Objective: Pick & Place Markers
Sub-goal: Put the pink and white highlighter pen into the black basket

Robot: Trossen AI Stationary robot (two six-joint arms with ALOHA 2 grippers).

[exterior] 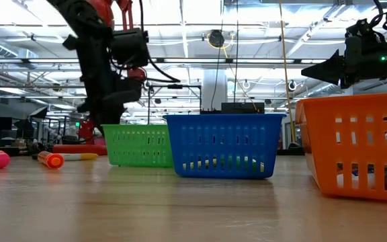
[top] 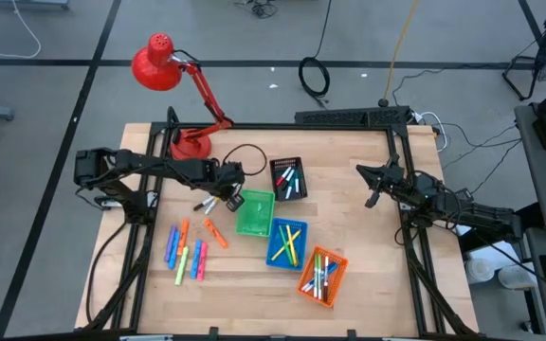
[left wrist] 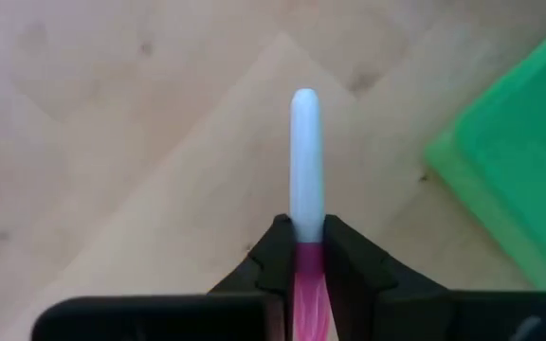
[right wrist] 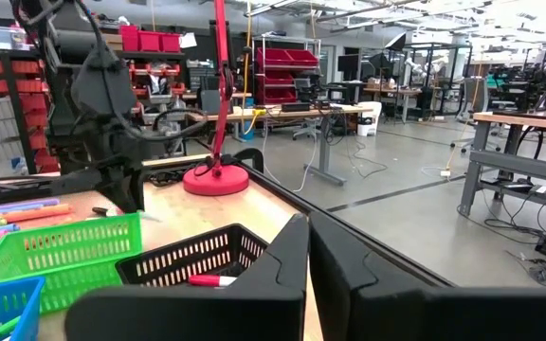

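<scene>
Pinching a pink-and-white marker [left wrist: 305,180], the left gripper [left wrist: 301,248] shows its catch only up close; overhead, the right gripper [top: 375,186] hovers, pressed together.

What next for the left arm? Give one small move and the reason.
Probably lift straight up. The left gripper is shut on a pink-and-white marker low over the table, with the green basket right beside it, so it needs height to clear the rim.

From my left wrist camera the marker [left wrist: 305,170] runs out of frame between the pincers, and the green basket [left wrist: 519,180] is cropped at the edge.
</scene>
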